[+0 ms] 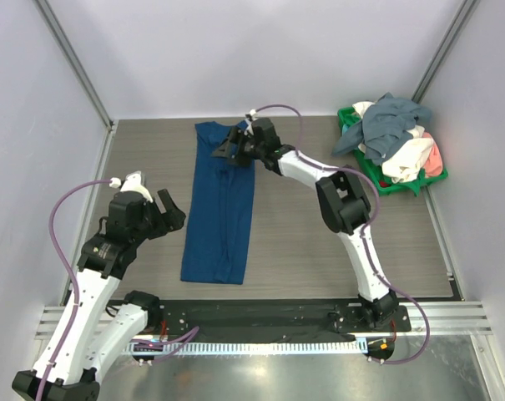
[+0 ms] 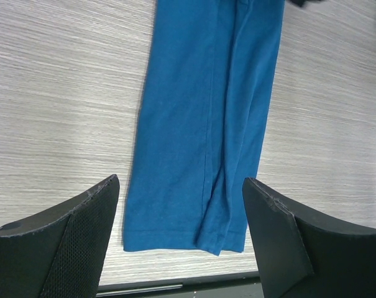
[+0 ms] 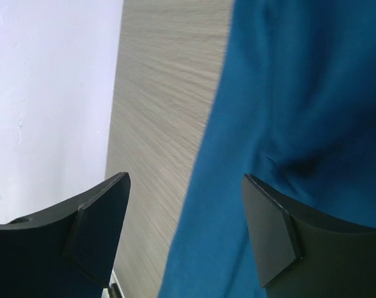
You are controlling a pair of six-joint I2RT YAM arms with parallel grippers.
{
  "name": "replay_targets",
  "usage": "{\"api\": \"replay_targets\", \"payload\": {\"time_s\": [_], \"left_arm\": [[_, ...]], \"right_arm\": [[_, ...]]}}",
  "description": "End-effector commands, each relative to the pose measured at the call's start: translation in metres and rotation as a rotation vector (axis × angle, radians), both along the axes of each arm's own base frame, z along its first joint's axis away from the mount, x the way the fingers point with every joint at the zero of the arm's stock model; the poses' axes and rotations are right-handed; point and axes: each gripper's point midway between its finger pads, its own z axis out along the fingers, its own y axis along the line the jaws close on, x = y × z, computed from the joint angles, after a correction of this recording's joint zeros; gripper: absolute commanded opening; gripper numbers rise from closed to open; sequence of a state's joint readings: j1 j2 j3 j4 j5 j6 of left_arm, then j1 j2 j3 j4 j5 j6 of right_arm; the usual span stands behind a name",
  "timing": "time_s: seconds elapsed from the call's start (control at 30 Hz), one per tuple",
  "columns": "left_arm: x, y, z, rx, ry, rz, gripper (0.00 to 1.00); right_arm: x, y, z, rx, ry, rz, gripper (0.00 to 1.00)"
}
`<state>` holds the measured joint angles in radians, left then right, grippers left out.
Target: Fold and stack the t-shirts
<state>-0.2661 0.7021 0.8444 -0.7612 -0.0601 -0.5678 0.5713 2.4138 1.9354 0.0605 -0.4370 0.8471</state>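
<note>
A blue t-shirt [image 1: 219,225] lies on the table, folded lengthwise into a long narrow strip running from far to near. My right gripper [image 1: 227,142] hovers open over its far end; in the right wrist view the blue cloth [image 3: 287,124] fills the right side, with its edge between the spread jaws [image 3: 184,180]. My left gripper [image 1: 173,211] stands open just left of the strip, apart from it. The left wrist view looks down at the near hem [image 2: 206,124] between the wide jaws [image 2: 181,186]. More t-shirts [image 1: 394,125], grey-blue, white and salmon-pink, are heaped at the far right.
The heap sits in a green plastic basket [image 1: 402,185] in the far right corner. White walls close in the left, back and right sides. A metal rail with the arm bases runs along the near edge [image 1: 260,322].
</note>
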Motion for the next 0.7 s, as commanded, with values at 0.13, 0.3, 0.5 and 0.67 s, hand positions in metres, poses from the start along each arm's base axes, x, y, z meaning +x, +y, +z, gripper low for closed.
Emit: {"api": "replay_targets", "payload": {"time_s": [0.13,0.3,0.5,0.67], "left_arm": [[0.003,-0.001,0.002,0.005,-0.019,-0.008,0.8],[0.002,0.0,0.003,0.005,-0.025,-0.009,0.8],[0.003,-0.002,0.002,0.0,-0.024,-0.019,0.8],[0.003,-0.003,0.001,0.0,-0.019,-0.021,0.8]], "right_arm": [[0.027,-0.059,0.086,-0.11,-0.224,-0.147,0.8],[0.04,-0.047,0.039,-0.163,-0.139,-0.115,0.8],[0.059,-0.038,0.008,-0.18,-0.12,-0.128,0.81],[0.062,-0.034,0.0,-0.196,-0.106,-0.143,0.81]]}}
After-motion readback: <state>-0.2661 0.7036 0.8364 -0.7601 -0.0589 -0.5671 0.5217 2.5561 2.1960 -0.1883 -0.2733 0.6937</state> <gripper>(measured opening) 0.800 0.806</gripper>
